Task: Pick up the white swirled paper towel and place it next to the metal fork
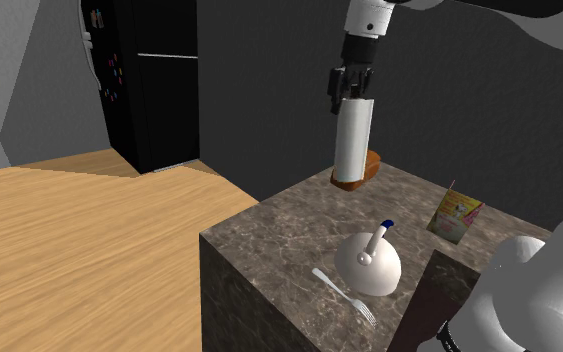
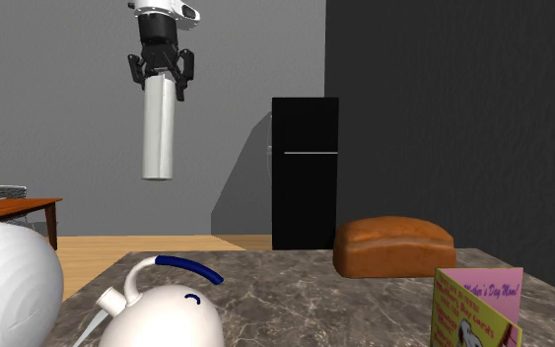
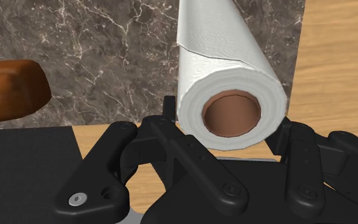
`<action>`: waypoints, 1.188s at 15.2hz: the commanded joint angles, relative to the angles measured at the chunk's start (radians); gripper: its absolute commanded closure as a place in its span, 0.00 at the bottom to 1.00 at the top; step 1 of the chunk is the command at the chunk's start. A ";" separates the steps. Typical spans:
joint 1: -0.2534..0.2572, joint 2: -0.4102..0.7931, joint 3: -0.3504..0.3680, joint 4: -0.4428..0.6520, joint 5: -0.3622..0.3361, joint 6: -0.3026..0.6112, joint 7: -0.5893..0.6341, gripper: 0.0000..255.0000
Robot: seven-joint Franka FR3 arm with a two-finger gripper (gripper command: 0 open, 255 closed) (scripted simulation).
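A white paper towel roll (image 1: 351, 140) hangs upright, well above the marble counter, with my black gripper (image 1: 352, 88) shut on its top end. In the second exterior view the roll (image 2: 158, 133) dangles below the gripper (image 2: 160, 77), high over the counter. The wrist view looks down the roll (image 3: 225, 76) with its brown cardboard core, clasped between the fingers (image 3: 171, 127). A metal fork (image 1: 346, 294) lies on the counter near its front edge, beside a white kettle (image 1: 369, 262).
A brown bread loaf (image 1: 361, 171) sits on the marble counter (image 1: 279, 240) off to one side of the roll. A greeting card (image 1: 455, 217) stands toward the shoulder view's right. A black fridge (image 1: 154, 80) stands behind, on a wooden floor. The kettle (image 2: 162, 311) has a blue handle.
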 commanded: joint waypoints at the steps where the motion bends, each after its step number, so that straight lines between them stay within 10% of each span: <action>1: 0.018 0.005 0.030 0.007 0.006 -0.006 0.049 1.00; 11: 0.113 0.100 0.177 0.115 0.025 -0.031 0.291 1.00; 18: 0.112 0.062 0.175 -0.026 0.029 0.071 0.293 1.00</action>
